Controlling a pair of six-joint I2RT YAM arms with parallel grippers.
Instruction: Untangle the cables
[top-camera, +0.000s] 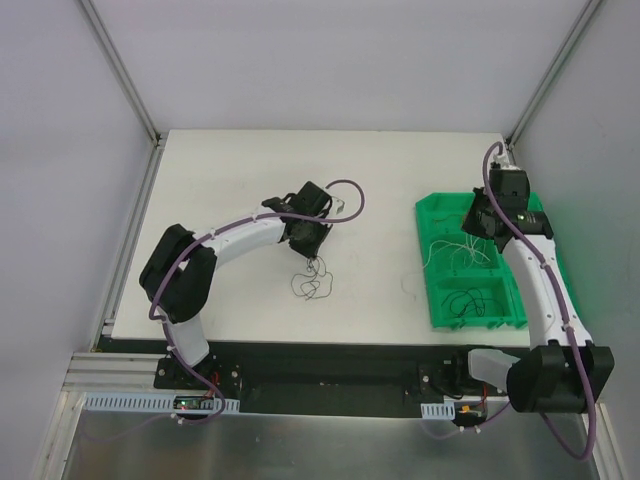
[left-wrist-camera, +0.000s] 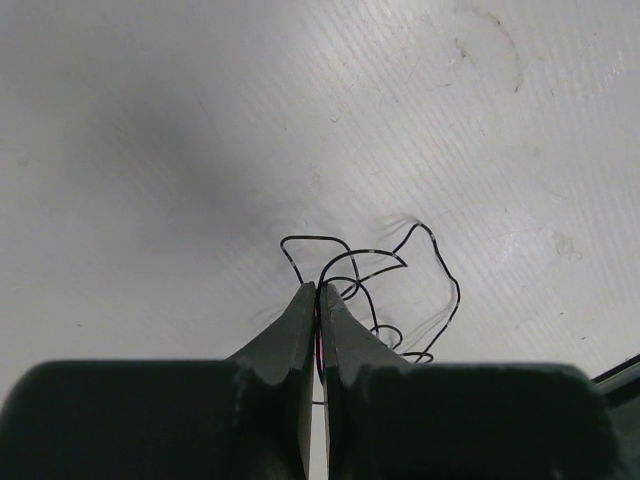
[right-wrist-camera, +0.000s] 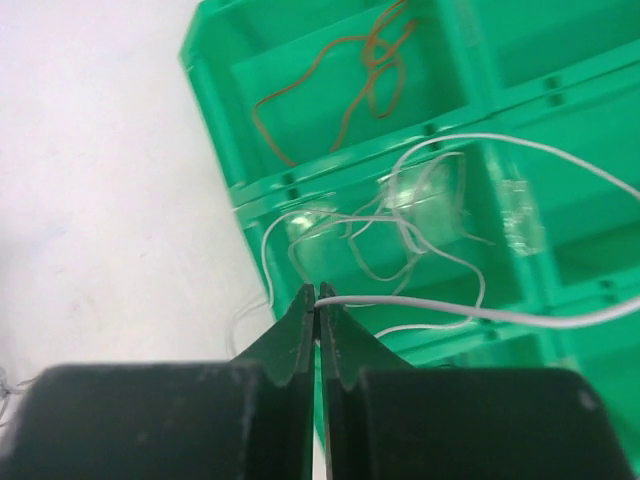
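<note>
A small loopy knot of black cable (top-camera: 312, 281) lies on the white table in front of my left gripper (top-camera: 310, 243). In the left wrist view my left gripper (left-wrist-camera: 317, 290) is shut on a black cable (left-wrist-camera: 375, 270) whose loops spread just beyond the tips. My right gripper (top-camera: 478, 222) is over the green tray (top-camera: 437, 212). In the right wrist view it (right-wrist-camera: 315, 292) is shut on a white cable (right-wrist-camera: 470, 312) that runs off to the right. More white cable (right-wrist-camera: 400, 225) lies in the middle compartment, a red-orange cable (right-wrist-camera: 340, 80) in the far one.
The green tray (right-wrist-camera: 215, 60) has several compartments; one near compartment holds a dark cable (top-camera: 465, 303). The tray sits at the table's right side. Thick purple cables run along both arms. Metal frame posts stand at the table's back corners.
</note>
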